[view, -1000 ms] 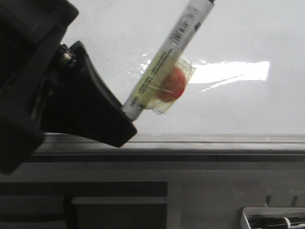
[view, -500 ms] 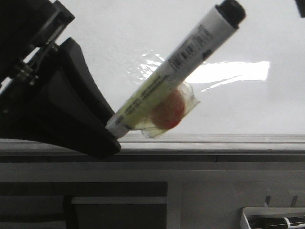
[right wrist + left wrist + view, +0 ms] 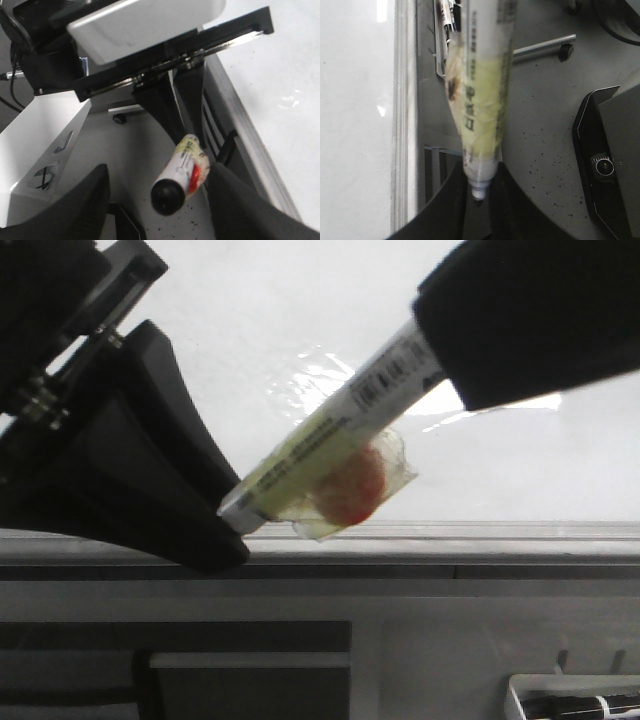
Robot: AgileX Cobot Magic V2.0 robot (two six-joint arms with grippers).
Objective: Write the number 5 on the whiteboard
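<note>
Further out in the front view, our left gripper (image 3: 232, 512) has its black fingers pinched tight on the butt end of the white marker pen wrapped in yellowish tape with a red-orange blob (image 3: 335, 445), holding it slanted up and away. Nearer us, our right gripper (image 3: 157, 200) sits with its dark fingers spread to either side of the pen's black cap (image 3: 167, 196), straddling it but not yet closed on it. So we read this as the uncapping step: the next move calls for the right fingers to close squarely on the cap and draw along the pen's axis while the left holds firm. Beyond both, the large glossy white whiteboard with its grey metal rail (image 3: 520, 465) lies flat under glare, and no stroke of the number 5 shows anywhere on it.
</note>
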